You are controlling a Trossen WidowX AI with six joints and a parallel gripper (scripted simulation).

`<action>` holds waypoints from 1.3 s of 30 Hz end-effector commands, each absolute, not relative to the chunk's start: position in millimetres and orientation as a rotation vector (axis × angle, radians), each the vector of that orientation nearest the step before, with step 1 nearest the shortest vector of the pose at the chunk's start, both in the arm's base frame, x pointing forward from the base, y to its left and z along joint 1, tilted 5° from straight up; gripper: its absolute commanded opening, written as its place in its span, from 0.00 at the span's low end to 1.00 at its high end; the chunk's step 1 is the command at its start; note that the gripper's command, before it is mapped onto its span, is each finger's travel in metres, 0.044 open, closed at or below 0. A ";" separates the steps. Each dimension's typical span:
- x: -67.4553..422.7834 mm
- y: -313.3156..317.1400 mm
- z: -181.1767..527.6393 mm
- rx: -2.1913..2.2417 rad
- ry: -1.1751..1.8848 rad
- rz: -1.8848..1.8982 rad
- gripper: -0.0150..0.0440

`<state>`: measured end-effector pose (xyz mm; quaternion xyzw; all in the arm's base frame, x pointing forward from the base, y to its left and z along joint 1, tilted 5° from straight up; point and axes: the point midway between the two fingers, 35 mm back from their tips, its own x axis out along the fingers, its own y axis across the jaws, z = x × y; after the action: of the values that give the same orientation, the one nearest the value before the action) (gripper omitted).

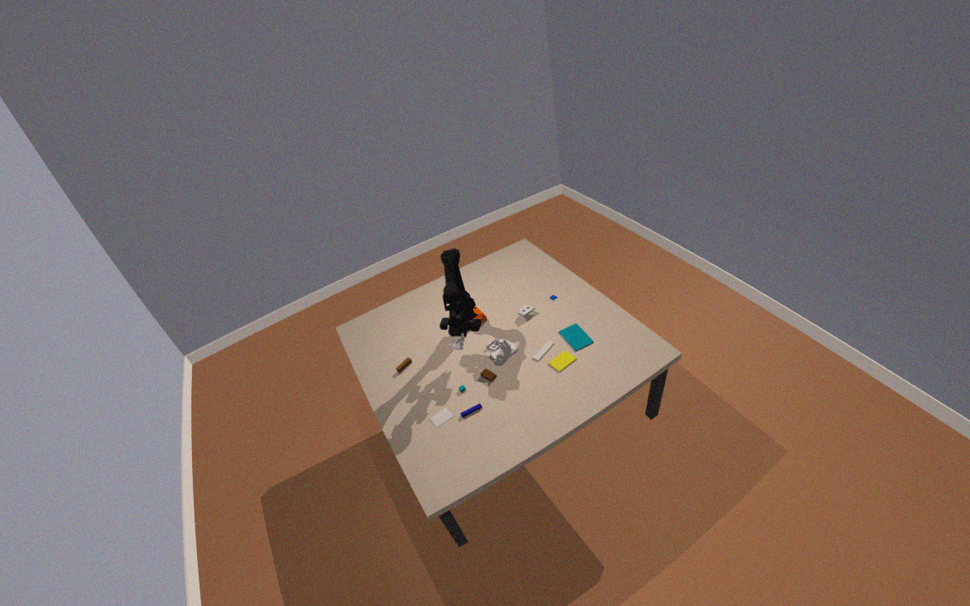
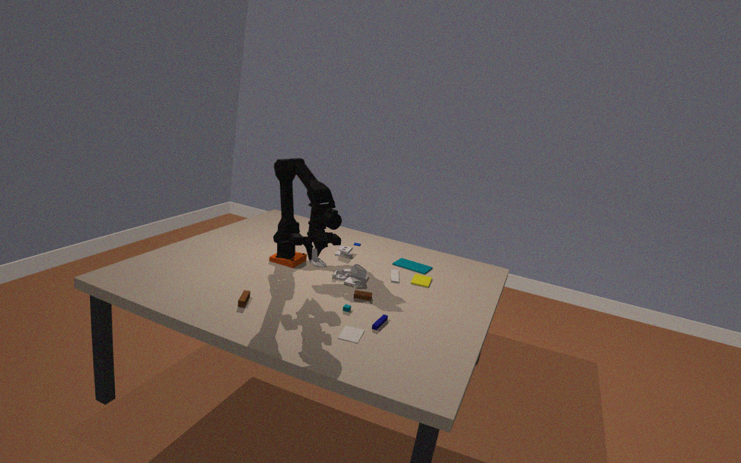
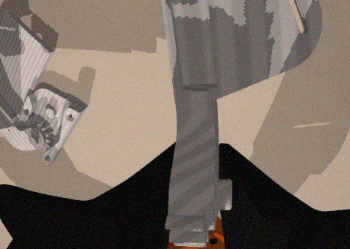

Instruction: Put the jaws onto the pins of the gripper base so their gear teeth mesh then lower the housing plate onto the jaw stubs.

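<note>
Holding a grey jaw piece (image 1: 459, 344) (image 2: 317, 263) (image 3: 197, 132) above the bench (image 1: 609, 361) (image 2: 189, 276) (image 3: 124, 96), near the gripper base (image 1: 493, 347) (image 2: 339, 275) (image 3: 71, 123), the fingers (image 1: 453, 328) (image 2: 318, 249) stand nearly closed on it. It seems light, stiff, perhaps slippery; best gripped by its flat shank.

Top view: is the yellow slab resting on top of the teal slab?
No, the flat yellow slab lies beside the flat teal slab, with bare tabletop between them.

teal slab (image 1: 576, 337) (image 2: 412, 265): flat, near yellow slab
yellow slab (image 1: 562, 361) (image 2: 421, 280): flat on table (image 1: 549, 422) (image 2: 189, 270)
navy bar (image 1: 471, 411) (image 2: 379, 321): beside white square (image 1: 441, 417) (image 2: 351, 334)
teal cube (image 1: 462, 389) (image 2: 347, 308): near brown block (image 1: 487, 374) (image 2: 363, 295)
</note>
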<state>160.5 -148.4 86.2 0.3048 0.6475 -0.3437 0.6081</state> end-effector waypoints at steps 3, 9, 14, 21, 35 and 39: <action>169.5 -147.7 87.1 0.829 1.431 -0.920 0.32; 175.7 -145.8 86.7 0.942 1.373 -1.038 0.32; 180.9 -144.1 86.3 1.035 1.319 -1.135 0.32; 187.9 -141.6 85.7 1.161 1.237 -1.266 0.32; 188.7 -141.6 83.2 1.173 1.229 -1.278 0.32; 188.9 -142.1 76.7 1.173 1.229 -1.278 0.32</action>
<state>189.0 -142.7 82.6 0.4794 0.5050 -0.5254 0.4890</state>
